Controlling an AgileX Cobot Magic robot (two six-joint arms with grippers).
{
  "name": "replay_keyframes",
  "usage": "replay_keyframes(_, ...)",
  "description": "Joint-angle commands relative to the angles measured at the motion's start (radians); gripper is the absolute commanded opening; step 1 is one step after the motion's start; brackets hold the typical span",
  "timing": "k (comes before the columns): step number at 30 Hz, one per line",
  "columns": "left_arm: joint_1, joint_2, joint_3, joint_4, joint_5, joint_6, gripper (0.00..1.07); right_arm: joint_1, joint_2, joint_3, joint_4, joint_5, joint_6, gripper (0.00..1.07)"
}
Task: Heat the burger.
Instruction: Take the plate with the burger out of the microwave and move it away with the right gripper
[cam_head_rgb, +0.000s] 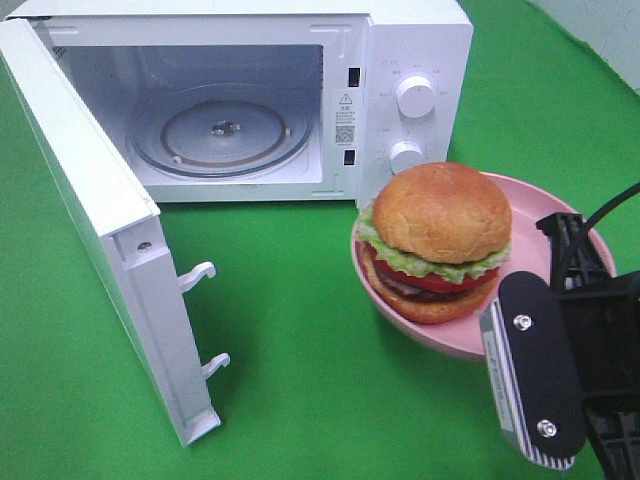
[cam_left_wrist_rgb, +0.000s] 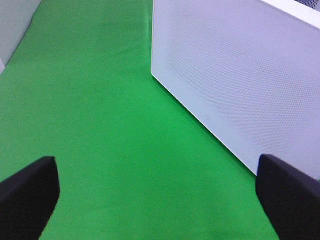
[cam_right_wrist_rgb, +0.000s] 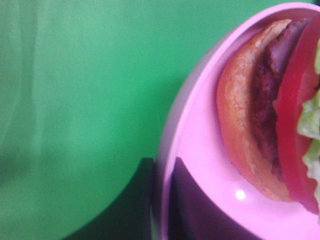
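So from the high camera you get the whole setup: a white microwave (cam_head_rgb: 250, 100) on the green table (cam_head_rgb: 300, 350), its door (cam_head_rgb: 95, 230) swung wide open to the left with two hooked latches sticking out of its edge. Inside there's a round clear glass turntable (cam_head_rgb: 222, 135), smooth and shiny. Two round white knobs (cam_head_rgb: 415, 97) sit on the control panel.

The left wrist camera is the only place the left claw (cam_left_wrist_rgb: 160, 195) shows up at all: two matte black fingers (cam_left_wrist_rgb: 27, 192) spread wide apart, nothing between them, just green cloth below and the door's flat outer face with its fine dotted mesh pattern.

Further right, the burger (cam_head_rgb: 437, 240) sits on a glossy pink plate (cam_head_rgb: 560, 215) just in front of the knobs. Domed golden bun, frilly lettuce, a tomato slice, dark patty.

The right claw (cam_head_rgb: 530, 370) is at the plate's near edge. Up close in the right wrist view it's clamped on the plate's rim (cam_right_wrist_rgb: 167, 165), one finger under and one on top, and you can see the bun's crumbly underside too.
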Motion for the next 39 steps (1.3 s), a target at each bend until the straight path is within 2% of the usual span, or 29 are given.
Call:
replay_keyframes(1,0.004,-0.005,0.005,-0.001,-0.006,-0.005,1.02,0.004,-0.027,-0.007,-0.068,-0.006,0.087,0.00)
replay_keyframes(3,0.004,-0.005,0.005,-0.001,-0.006,-0.005,1.02,0.004,-0.055,-0.007,-0.167,0.081,0.256,0.00)
replay_keyframes(11,0.004,-0.005,0.005,-0.001,-0.006,-0.005,1.02,0.004,-0.055,-0.003,-0.274,0.179,0.500,0.00)
replay_keyframes(17,0.004,-0.005,0.005,-0.001,-0.006,-0.005,1.02,0.004,-0.055,-0.003,-0.396,0.249,0.830,0.00)
replay_keyframes(27,0.004,-0.005,0.005,-0.001,-0.006,-0.005,1.02,0.004,-0.052,-0.003,-0.491,0.298,1.064,0.00)
replay_keyframes(31,0.004,-0.005,0.005,-0.001,-0.006,-0.005,1.02,0.001,-0.014,-0.003,-0.511,0.311,1.169,0.00)
replay_keyframes(39,0.004,-0.005,0.005,-0.001,-0.006,-0.005,1.02,0.001,0.196,-0.018,-0.546,0.338,1.407,0.00)
